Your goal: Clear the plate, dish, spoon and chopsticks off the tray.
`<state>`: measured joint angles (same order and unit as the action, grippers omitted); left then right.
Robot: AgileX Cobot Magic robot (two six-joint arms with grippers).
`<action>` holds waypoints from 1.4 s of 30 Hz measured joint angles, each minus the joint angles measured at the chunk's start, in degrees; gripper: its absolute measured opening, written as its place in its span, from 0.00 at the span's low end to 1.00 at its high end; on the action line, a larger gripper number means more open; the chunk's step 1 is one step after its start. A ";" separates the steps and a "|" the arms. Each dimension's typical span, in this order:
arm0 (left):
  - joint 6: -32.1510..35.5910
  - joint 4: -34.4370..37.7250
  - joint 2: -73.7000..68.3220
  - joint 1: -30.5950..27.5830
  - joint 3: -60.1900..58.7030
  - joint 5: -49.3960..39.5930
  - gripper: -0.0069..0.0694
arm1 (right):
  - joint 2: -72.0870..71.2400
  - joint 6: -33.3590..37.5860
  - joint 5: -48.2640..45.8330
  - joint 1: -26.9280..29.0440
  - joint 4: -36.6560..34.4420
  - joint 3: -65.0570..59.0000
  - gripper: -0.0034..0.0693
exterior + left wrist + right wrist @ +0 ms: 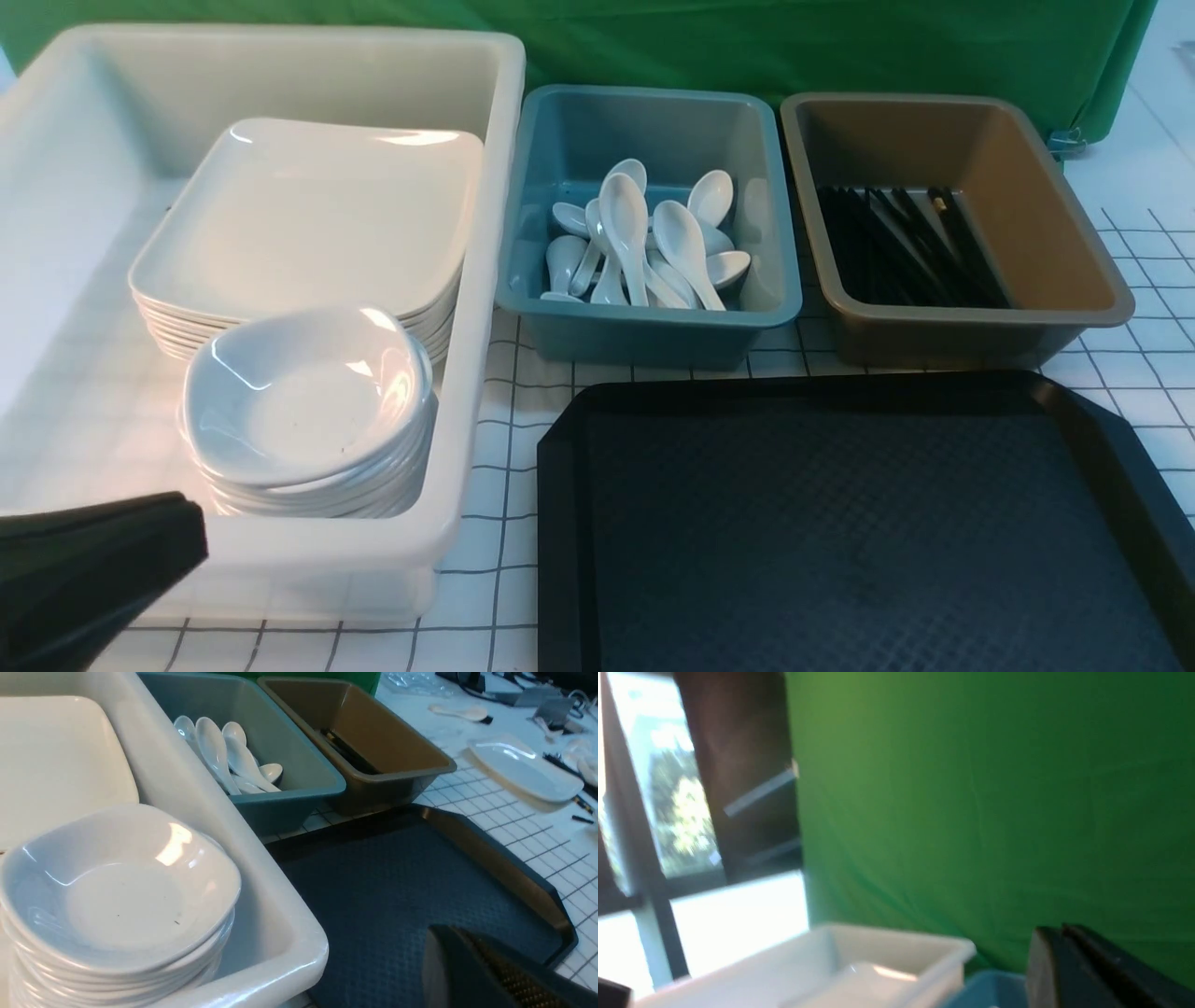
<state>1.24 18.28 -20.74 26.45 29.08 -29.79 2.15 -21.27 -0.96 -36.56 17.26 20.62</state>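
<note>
Tray (859, 523) at 5 o'clock in the front view, its near and right edges cut off by the frame. Plates (308, 210) stacked in the white tub (485, 233) at 10 o'clock, small dishes (303, 397) stacked against their near edge. Spoons (644, 243) heaped in the teal bin (780, 233) at 12 o'clock. Chopsticks (910, 247) in the brown bin (1074, 224) at 2 o'clock, too dark to count.

Left gripper (177, 523): only a black tip at 8 o'clock; cannot tell whether its fingers are parted.

Right gripper (1064, 947): seen only in the blurred right wrist view, fingers pressed together, grasping nothing.

No legible writing.

Left wrist view alone shows a loose plate (523, 767) on the checked table (495, 816) beyond the tray.
</note>
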 joint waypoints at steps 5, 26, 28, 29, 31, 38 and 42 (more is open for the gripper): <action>0.00 0.62 0.31 0.00 -1.95 4.69 0.09 | -2.23 -1.11 3.26 0.00 0.12 -1.50 0.12; 0.16 -3.49 0.42 0.00 -2.05 5.76 0.09 | -2.23 -1.26 3.41 0.00 0.30 -1.89 0.21; 1.87 -6.22 0.42 0.00 -2.13 6.25 0.09 | -2.23 -1.26 3.41 0.00 0.30 -1.89 0.22; 2.03 -6.53 0.42 0.00 -2.21 6.36 0.09 | -2.23 -1.26 3.41 0.00 0.30 -1.89 0.22; 4.39 -10.20 1.14 -0.33 -3.69 9.68 0.09 | -2.23 -1.26 3.41 0.00 0.30 -1.89 0.22; 8.25 -12.18 10.98 -13.75 -17.21 21.70 0.10 | -2.23 -1.26 3.41 0.00 0.30 -1.89 0.24; 8.25 -12.18 18.25 -23.33 -26.14 24.87 0.10 | -2.23 -1.26 3.41 0.00 0.30 -1.89 0.25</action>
<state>9.49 6.10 -2.49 3.12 2.95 -4.92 -0.08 -22.54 2.45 -36.56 17.57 18.74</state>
